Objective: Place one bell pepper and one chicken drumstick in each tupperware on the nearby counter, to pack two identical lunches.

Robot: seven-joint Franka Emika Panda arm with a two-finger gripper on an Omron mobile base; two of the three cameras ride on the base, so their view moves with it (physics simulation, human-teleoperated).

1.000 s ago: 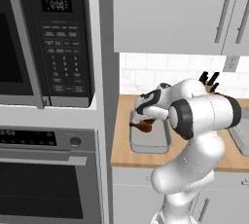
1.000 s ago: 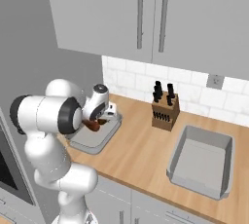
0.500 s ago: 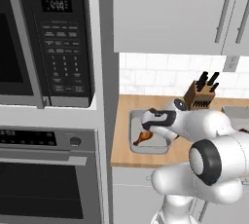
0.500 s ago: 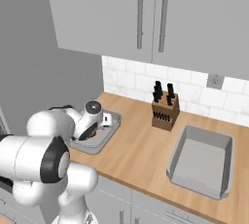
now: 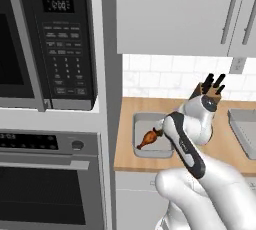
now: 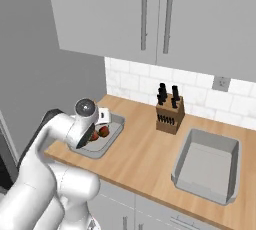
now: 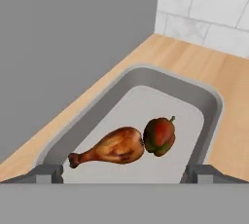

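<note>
A brown chicken drumstick (image 7: 109, 148) and a red-green bell pepper (image 7: 159, 135) lie side by side on the floor of the left tupperware (image 7: 214, 106), touching or nearly so. My gripper (image 7: 125, 173) hovers over the tub's near end, open, its fingertips (image 7: 48, 173) wide apart with nothing between them. From the left base view the drumstick (image 5: 149, 139) shows in that tub (image 5: 142, 119), clear of my arm. The second tupperware (image 6: 207, 164) sits empty to the right on the wooden counter (image 6: 145, 159).
A knife block (image 6: 169, 114) stands against the tiled wall between the two tubs. A tall grey panel borders the counter's left end; beyond it are a microwave (image 5: 45, 44) and an oven (image 5: 50, 184). Wall cabinets (image 6: 150, 19) hang above.
My arm has folded down and toward the cameras, with the hand drawn back over the tub's near end. The drumstick stays in the left tub. The jaws remain wide.
</note>
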